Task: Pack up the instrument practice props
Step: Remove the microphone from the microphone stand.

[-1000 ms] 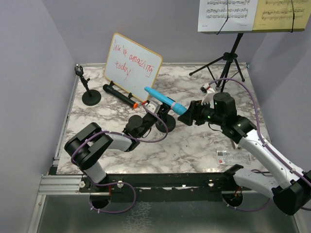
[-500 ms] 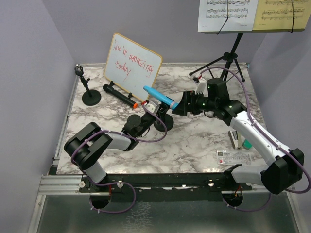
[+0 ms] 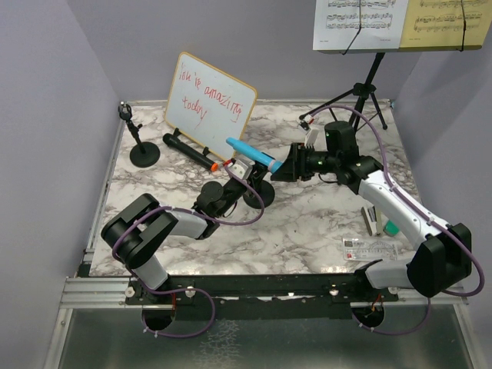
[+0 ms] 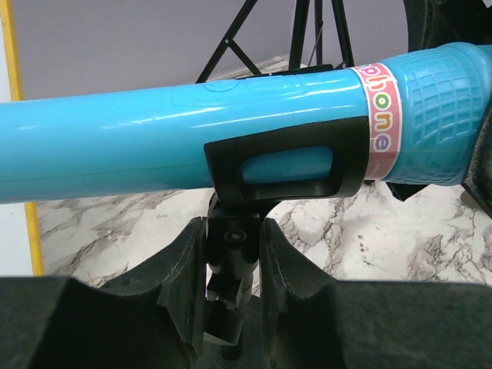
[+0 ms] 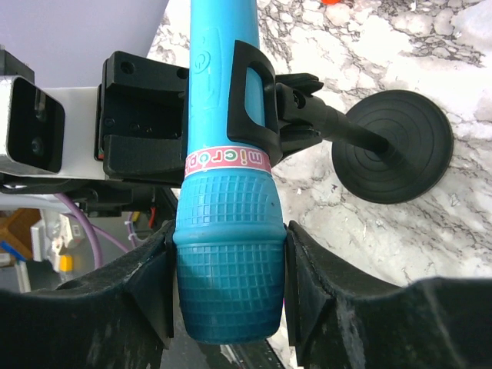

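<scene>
Blue microphone [image 3: 251, 156]: sat near the middle of the tabletop [image 3: 307, 231], clipped in a small black mic holder [image 3: 260, 194], grille head aimed toward four o'clock. Left end effector [image 4: 233, 254]: nearly closed, pinched the holder's stem just below the clip. Right end effector [image 5: 228, 250]: parted only as wide as the grille head, one finger pressed against each side of it. Black microphone [image 3: 188, 150]: lay at ten o'clock, in front of the whiteboard [image 3: 209, 104]; second mic holder [image 3: 144, 154] stood upright just beside it, toward nine o'clock. Music desk [image 3: 367, 84]: stood at one o'clock, carrying white sheet music [image 3: 360, 23] and yellow sheet music [image 3: 450, 23].
</scene>
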Controlling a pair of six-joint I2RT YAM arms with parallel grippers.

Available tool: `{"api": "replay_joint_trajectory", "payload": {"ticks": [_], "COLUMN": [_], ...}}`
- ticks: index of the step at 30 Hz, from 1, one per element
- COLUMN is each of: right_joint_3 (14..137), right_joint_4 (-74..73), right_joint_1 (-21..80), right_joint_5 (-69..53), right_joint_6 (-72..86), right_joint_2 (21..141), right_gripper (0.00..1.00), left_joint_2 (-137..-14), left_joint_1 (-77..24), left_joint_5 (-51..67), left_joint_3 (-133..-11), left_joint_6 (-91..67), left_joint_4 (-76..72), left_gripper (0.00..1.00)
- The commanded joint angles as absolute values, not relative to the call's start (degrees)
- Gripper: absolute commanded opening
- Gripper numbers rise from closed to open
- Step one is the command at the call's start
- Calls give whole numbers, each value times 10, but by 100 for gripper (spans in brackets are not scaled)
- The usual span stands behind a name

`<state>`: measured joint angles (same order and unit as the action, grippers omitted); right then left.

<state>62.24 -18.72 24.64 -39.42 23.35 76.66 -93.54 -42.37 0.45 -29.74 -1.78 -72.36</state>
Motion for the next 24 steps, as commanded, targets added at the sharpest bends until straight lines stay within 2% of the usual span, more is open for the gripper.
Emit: {"api": "replay_joint_trajectory", "payload": {"ticks": [1,5,11,17,24], "right_joint_3": [606,588,546,501,455], "right_joint_4": [-150,-159,-192,-216,-221], "right_joint_1": [237,234,234,234,234], "right_joint_5": [-446,-446,-463,-477,-485], "right_joint_6": [248,240,208,178,165], "right_joint_2": [759,744,722,698,665], "right_gripper": [40,17,2,1,1], "left_joint_2": [-935,-935,-928,-909,-893], "left_joint_1": [-421,-417,-390,-366,-340], "left_joint_5": [4,-45,-133,-213,-251], "left_joint_3": [-280,-289,-312,-306,-299], "left_joint_6": [-3,-28,-90,-151,-201], "left_joint_4": [-691,-672,-592,-559,-525], "left_gripper": [0,0,0,0,0]}}
